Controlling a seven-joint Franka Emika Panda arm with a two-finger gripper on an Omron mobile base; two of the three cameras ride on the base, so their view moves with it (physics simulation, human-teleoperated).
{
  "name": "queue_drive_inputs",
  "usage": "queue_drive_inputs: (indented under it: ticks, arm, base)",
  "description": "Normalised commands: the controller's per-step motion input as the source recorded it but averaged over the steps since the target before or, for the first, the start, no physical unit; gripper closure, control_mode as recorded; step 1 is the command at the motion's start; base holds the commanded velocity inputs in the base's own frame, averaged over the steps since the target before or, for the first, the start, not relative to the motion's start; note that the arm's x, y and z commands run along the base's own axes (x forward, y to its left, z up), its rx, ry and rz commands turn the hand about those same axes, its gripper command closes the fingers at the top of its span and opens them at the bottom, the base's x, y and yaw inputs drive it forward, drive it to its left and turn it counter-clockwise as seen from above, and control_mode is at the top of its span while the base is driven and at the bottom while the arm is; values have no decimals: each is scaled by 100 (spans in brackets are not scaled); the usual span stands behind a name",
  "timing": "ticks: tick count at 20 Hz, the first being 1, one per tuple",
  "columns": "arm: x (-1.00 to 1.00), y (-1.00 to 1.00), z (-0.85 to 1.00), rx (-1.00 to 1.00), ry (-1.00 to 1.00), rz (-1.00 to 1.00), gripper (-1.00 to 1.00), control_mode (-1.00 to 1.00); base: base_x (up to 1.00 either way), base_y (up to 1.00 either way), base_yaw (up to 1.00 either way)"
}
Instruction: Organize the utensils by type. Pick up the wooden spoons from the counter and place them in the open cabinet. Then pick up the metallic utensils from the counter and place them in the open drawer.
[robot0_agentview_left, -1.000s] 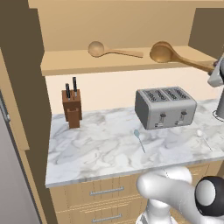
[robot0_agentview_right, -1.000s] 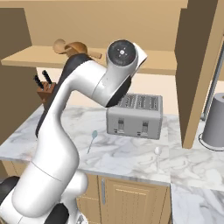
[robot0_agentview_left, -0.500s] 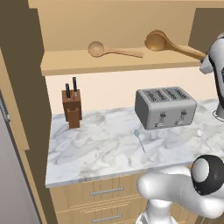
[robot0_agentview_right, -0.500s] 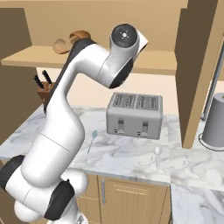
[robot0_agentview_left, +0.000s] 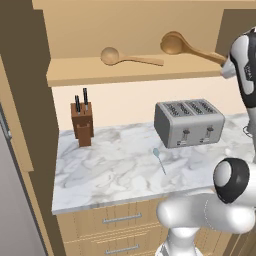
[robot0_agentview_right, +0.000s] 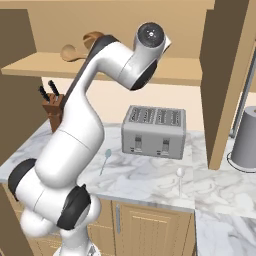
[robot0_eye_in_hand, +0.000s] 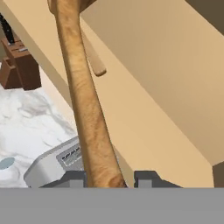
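My gripper is shut on the handle of a wooden spoon. In the left base view this spoon hangs tilted just above the shelf of the open cabinet, bowl leftward and raised. The other wooden spoon lies flat on that shelf to its left; its handle tip shows in the hand view. On the marbled counter lie a bluish metallic utensil in front of the toaster and a whitish one further right. The open drawer is out of view.
A silver toaster stands at the back of the counter, under the shelf. A knife block is at the back left. A grey paper towel roll sits beyond a tall wooden partition on the right.
The arm has risen and carried the held spoon up and a little to the left over the shelf. The other spoon and the metallic utensils have not moved.
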Motion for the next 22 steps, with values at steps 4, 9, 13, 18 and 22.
queue_drive_inputs:
  ticks: [4, 9, 13, 18, 22]
  arm:
    - [35, 0, 0, 0, -7, 4, 100, -100]
    - [34, 0, 0, -2, -7, 1, 100, -100]
    - [28, 0, -2, -3, 0, 0, 100, -100]
    - [33, 0, -1, -3, 0, 0, 100, -100]
    - [32, 0, 0, -1, 0, 1, 100, -100]
  base:
    - [0, 0, 0]
    - [0, 0, 0]
    - [0, 0, 0]
    - [0, 0, 0]
    - [0, 0, 0]
